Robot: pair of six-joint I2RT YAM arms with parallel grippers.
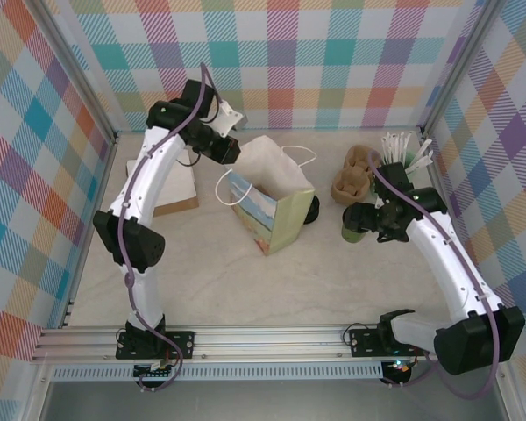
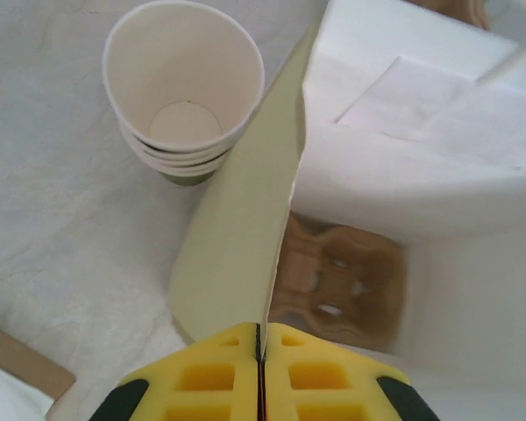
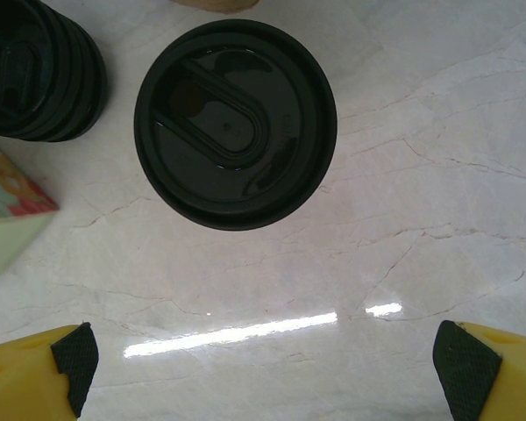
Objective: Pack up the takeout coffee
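The takeout coffee (image 3: pixel 235 123) stands on the marble table, its round black lid seen from above; its green side (image 1: pixel 352 233) shows under my right arm. Just short of it my right gripper (image 3: pixel 272 373) hovers open, the fingertips (image 3: pixel 70 368) wide apart with nothing between them. The paper bag (image 1: pixel 276 202) stands open mid-table. My left gripper (image 2: pixel 261 342) is shut on the top edge of the bag's pale green wall (image 2: pixel 237 237), at the bag's back left corner (image 1: pixel 231 151). A brown cardboard cup carrier (image 2: pixel 342 281) lies at the bottom of the bag.
A stack of black lids (image 3: pixel 35 70) sits beside the coffee, next to the bag's corner (image 3: pixel 9 219). A stack of cream-rimmed paper cups (image 2: pixel 184 88) stands outside the bag. Brown carriers (image 1: pixel 355 175) and a cup of white sticks (image 1: pixel 403 151) are back right. Napkins (image 1: pixel 177 189) lie left.
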